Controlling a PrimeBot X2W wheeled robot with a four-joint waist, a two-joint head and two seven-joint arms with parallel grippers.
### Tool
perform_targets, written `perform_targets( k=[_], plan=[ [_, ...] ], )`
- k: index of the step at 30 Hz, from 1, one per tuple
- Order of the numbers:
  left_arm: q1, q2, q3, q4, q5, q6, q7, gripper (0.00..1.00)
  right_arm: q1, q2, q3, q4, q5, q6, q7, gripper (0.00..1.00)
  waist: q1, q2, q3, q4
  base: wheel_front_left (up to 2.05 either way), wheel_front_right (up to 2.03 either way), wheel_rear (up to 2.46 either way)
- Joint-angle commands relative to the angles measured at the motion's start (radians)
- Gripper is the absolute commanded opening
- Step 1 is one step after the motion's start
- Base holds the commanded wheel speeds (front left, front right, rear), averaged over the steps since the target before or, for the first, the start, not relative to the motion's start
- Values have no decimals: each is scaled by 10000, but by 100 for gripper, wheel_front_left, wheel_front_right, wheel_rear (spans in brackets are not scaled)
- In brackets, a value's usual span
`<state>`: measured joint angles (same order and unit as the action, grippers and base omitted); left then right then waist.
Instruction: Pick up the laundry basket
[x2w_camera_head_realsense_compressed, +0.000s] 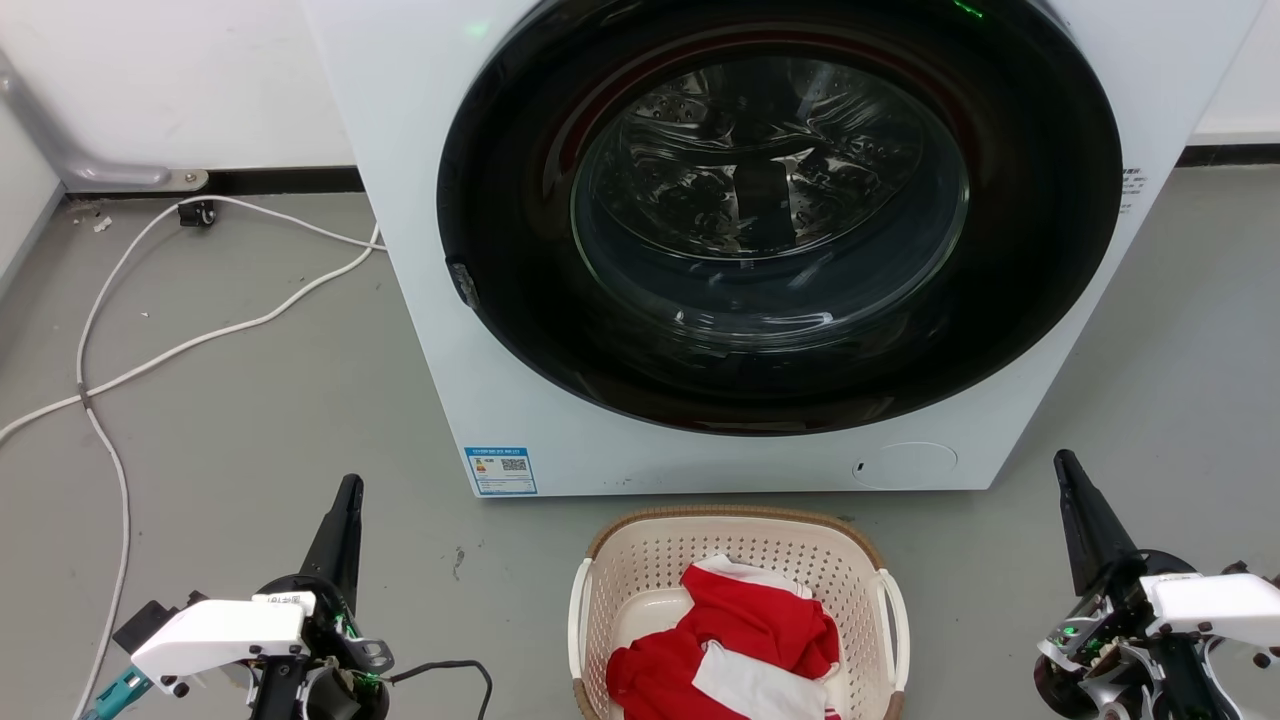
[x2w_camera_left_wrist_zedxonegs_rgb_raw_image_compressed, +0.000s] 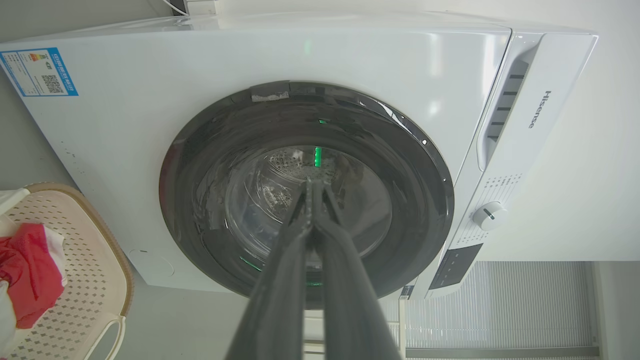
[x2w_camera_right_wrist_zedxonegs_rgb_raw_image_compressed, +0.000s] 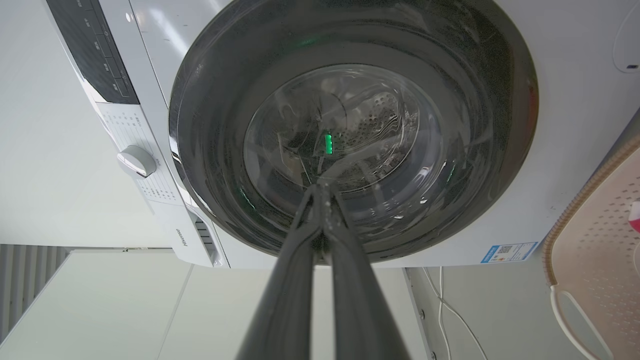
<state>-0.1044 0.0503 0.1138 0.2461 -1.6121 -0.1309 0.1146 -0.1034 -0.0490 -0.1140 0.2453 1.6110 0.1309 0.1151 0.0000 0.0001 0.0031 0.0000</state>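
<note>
The cream laundry basket (x2w_camera_head_realsense_compressed: 640, 580) with a brown rim and white side handles stands on the floor at the bottom centre, right in front of the washing machine. Red and white clothes (x2w_camera_head_realsense_compressed: 740, 640) lie inside it. The basket (x2w_camera_left_wrist_zedxonegs_rgb_raw_image_compressed: 85, 270) fills the left wrist view's lower left corner, and the basket (x2w_camera_right_wrist_zedxonegs_rgb_raw_image_compressed: 595, 260) lies at the right wrist view's right edge. My left gripper (x2w_camera_head_realsense_compressed: 350, 487) is left of the basket, shut and empty, apart from it. My right gripper (x2w_camera_head_realsense_compressed: 1062, 460) is to its right, likewise shut and empty. Left gripper (x2w_camera_left_wrist_zedxonegs_rgb_raw_image_compressed: 311, 184) and right gripper (x2w_camera_right_wrist_zedxonegs_rgb_raw_image_compressed: 320, 187) point at the washer door.
The white washing machine (x2w_camera_head_realsense_compressed: 520, 400) with its dark round glass door (x2w_camera_head_realsense_compressed: 770, 200) stands close behind the basket. White cables (x2w_camera_head_realsense_compressed: 150, 360) trail over the grey floor at the left. A wall and skirting run behind.
</note>
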Motion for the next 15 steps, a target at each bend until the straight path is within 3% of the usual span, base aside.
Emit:
perform_targets(
  k=[1,14,15],
  plan=[
    [-89,-5,22,0,-18,-27,23,0,-106,-23,0,6,40,-3,11,0,0,-1,0,0,0,0,0],
    [-89,-5,22,0,-18,-25,23,0,-106,-23,2,6,40,-3,11,0,0,-1,0,0,0,0,0],
    [1,0,0,10,0,2,0,100,2,2,2,10,0,0,0,100,0,-1,0,0,0,0,0]
  ],
)
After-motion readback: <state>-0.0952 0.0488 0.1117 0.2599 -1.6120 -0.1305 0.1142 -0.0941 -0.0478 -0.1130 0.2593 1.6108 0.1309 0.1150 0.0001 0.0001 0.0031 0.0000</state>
